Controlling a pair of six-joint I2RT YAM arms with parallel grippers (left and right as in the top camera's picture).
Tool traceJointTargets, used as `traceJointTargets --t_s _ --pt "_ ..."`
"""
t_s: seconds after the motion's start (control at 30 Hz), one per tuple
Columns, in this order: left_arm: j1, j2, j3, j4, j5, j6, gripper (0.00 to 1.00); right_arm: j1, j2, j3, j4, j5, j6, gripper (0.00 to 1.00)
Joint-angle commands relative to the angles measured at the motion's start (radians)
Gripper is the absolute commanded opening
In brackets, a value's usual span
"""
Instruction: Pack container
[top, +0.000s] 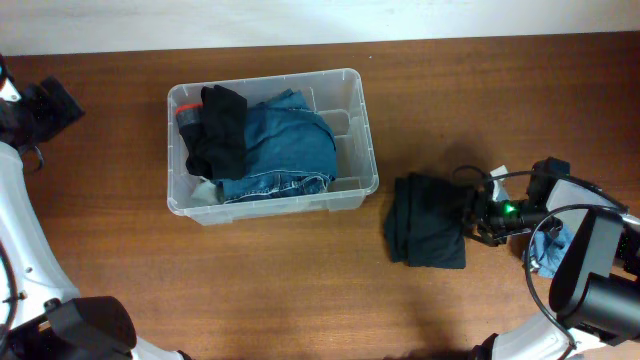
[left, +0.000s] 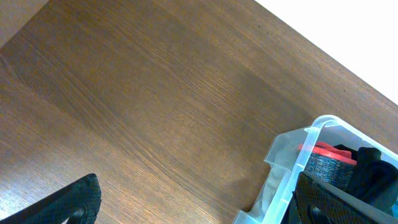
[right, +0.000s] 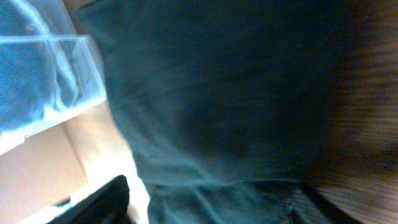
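Note:
The clear plastic container (top: 270, 78) stands left of centre on the wooden table, holding folded blue jeans (top: 285, 145), a black garment (top: 220, 130) and a red-and-grey item (top: 187, 113). A folded dark teal garment (top: 428, 222) lies on the table to its right. My right gripper (top: 470, 215) is at that garment's right edge; in the right wrist view the cloth (right: 217, 93) fills the gap between the spread fingers, with the container's corner (right: 56, 62) behind. My left gripper (top: 45, 105) hangs open at the far left, the container's corner (left: 298, 155) near its right finger.
A light blue cloth (top: 550, 245) lies beside the right arm. The table's back edge meets a white wall (top: 320, 20).

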Motion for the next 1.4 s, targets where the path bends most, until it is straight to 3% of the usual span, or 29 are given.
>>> traceJointTargets --t_s 0.0,0.17,0.3,0.47,0.63,0.77,1.13,1.23,1.37 --pt "0.002 -0.014 0.012 0.002 0.001 -0.009 0.99 0.01 0.023 -0.014 0.015 0.172 0.013 0.8" --pt "0.002 -0.014 0.012 0.002 0.001 -0.009 0.99 0.01 0.023 -0.014 0.026 0.367 0.118 0.82" --pt "0.002 -0.014 0.012 0.002 0.001 -0.009 0.99 0.01 0.022 -0.014 0.034 0.596 0.269 0.92" --pt "0.002 -0.014 0.012 0.002 0.001 -0.009 0.99 0.01 0.022 -0.012 0.084 0.578 0.259 0.97" --pt "0.002 -0.014 0.012 0.002 0.001 -0.009 0.99 0.01 0.022 -0.011 0.132 0.444 0.146 0.97" --pt "0.002 -0.014 0.012 0.002 0.001 -0.009 1.0 0.002 0.018 0.039 0.12 0.192 0.017 0.91" --pt "0.002 -0.014 0.012 0.002 0.001 -0.009 0.99 0.003 -0.019 0.175 0.089 0.022 -0.021 0.95" --pt "0.002 -0.014 0.012 0.002 0.001 -0.009 0.99 0.003 -0.019 0.179 0.103 0.05 -0.017 0.95" --pt "0.002 -0.014 0.012 0.002 0.001 -0.009 1.0 0.004 -0.014 0.177 0.1 0.231 -0.018 1.0"
